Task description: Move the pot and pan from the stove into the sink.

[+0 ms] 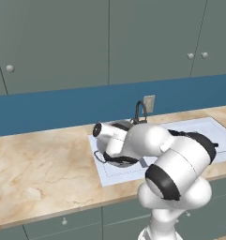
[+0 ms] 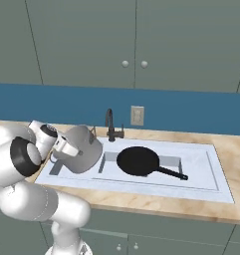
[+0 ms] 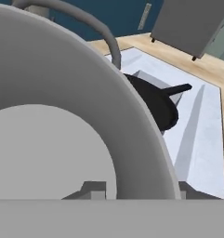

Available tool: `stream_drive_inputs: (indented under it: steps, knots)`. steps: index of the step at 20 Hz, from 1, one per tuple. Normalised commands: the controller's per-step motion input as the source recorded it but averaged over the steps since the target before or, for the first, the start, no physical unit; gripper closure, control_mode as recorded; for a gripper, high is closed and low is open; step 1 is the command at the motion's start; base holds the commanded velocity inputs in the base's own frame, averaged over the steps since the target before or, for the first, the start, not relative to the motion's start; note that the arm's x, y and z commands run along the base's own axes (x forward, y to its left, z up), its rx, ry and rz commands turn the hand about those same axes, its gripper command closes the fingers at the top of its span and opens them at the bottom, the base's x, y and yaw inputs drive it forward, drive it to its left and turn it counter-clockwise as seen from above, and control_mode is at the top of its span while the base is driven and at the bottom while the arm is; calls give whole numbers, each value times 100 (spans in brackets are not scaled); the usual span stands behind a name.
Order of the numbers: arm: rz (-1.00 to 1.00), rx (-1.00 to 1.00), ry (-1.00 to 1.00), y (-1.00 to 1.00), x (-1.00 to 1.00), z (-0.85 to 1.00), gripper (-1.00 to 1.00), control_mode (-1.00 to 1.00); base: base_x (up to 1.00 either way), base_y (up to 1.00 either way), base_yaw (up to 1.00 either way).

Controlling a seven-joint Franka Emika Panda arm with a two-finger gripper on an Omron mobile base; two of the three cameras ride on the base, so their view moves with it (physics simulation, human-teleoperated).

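Beige counter [image 2: 226,149], white sink [image 2: 211,174]: pan [image 2: 137,161] lies mid-frame in basin; gripper [image 2: 59,148] clamped on tilted pot [image 2: 81,148], left of frame. I'd level it, lower clear of pan.

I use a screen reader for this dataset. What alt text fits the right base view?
A white robot arm holds a silver-grey pot, tipped on its side, over the left end of a white sink. A black pan already lies in the basin, handle pointing right, with a dark faucet behind on the beige counter.
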Motion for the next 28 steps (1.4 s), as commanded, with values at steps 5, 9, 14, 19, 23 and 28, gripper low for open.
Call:
stream_drive_inputs:
  steps: [5,9,14,19,23,28]
  knots:
    - [-8,0,0,5,-2,30,-100,-100,0,0,0]
    - [-11,0,3,0,-19,56,-100,-100,0,0,0]
    - [-9,0,4,0,-41,51,-100,-100,0,0,0]
    - [-4,0,6,-7,-71,15,-100,-100,0,0,0]
    - [-1,-1,0,-20,-94,-1,-100,-100,0,0,0]
    - [1,0,-11,-26,-100,1,-100,-100,0,0,0]
